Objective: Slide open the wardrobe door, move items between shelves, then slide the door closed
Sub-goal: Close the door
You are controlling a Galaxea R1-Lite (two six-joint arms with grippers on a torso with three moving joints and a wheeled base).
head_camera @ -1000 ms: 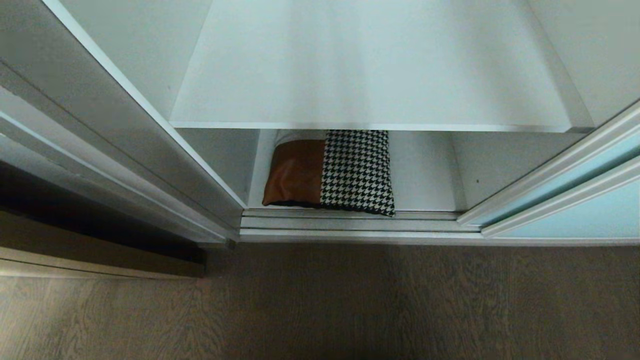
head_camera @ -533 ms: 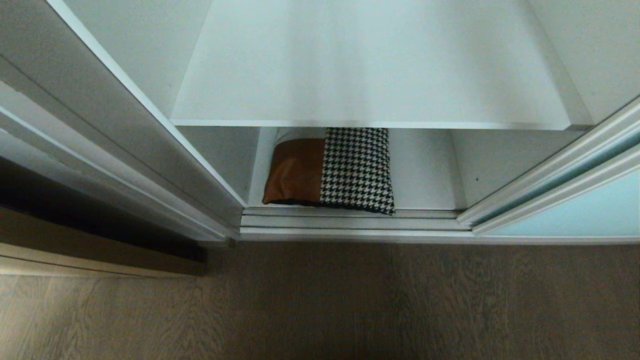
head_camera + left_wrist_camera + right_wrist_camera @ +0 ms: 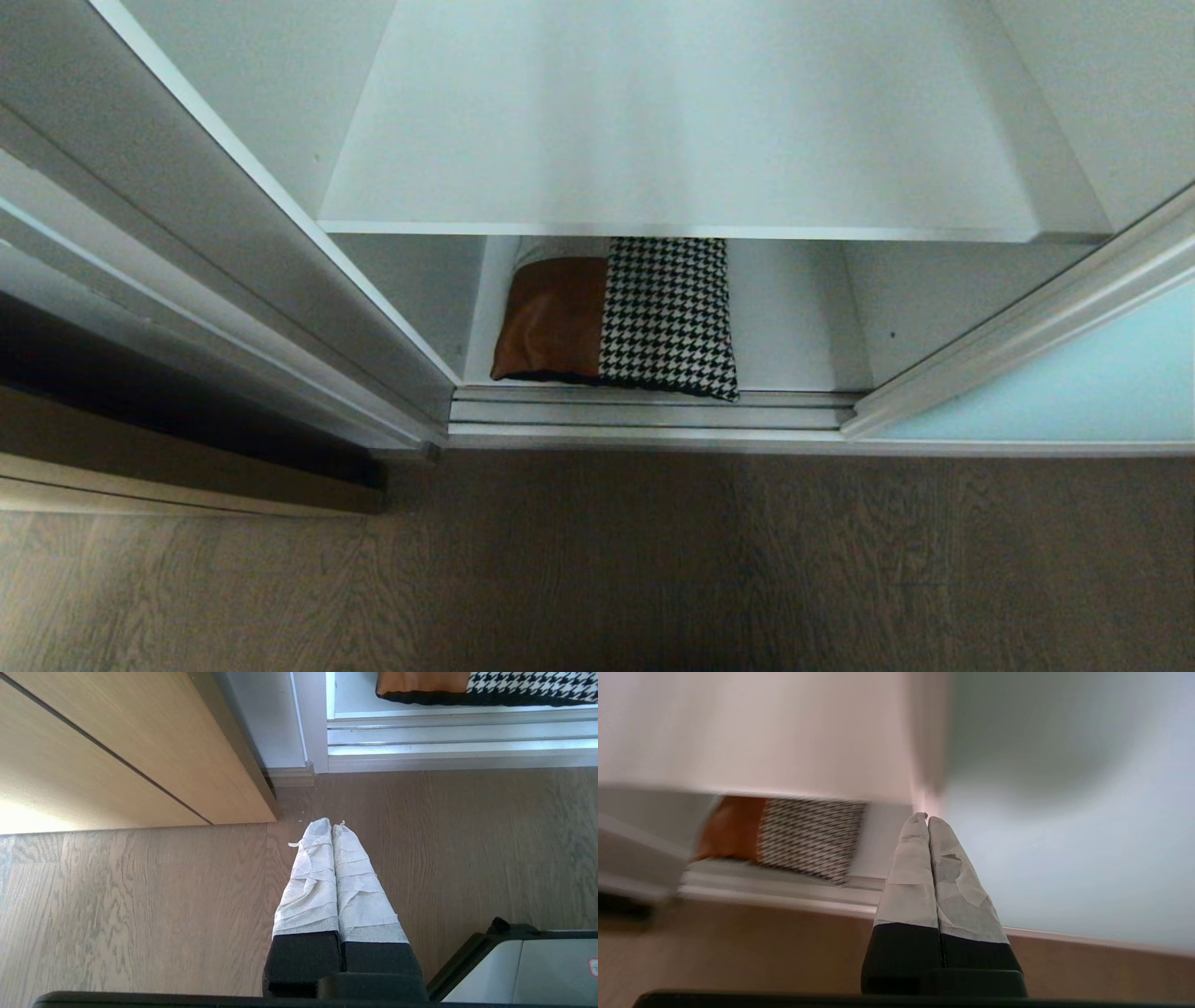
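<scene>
Cushion [image 3: 616,317] lies on the lower shelf [image 3: 794,327] at frame centre, door [image 3: 1055,383] partly open at right; both grippers' jaws closed, empty.

The left gripper [image 3: 332,826] has two long fingers wrapped in wrinkly white tape, with black blocks behind them. The right gripper [image 3: 922,817] looks the same, but its tape is torn.

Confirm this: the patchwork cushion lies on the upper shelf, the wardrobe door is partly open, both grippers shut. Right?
Not quite. In the head view the cushion lies on the bottom shelf, under the upper shelf. The door is partly open; the left gripper and right gripper are shut.
</scene>
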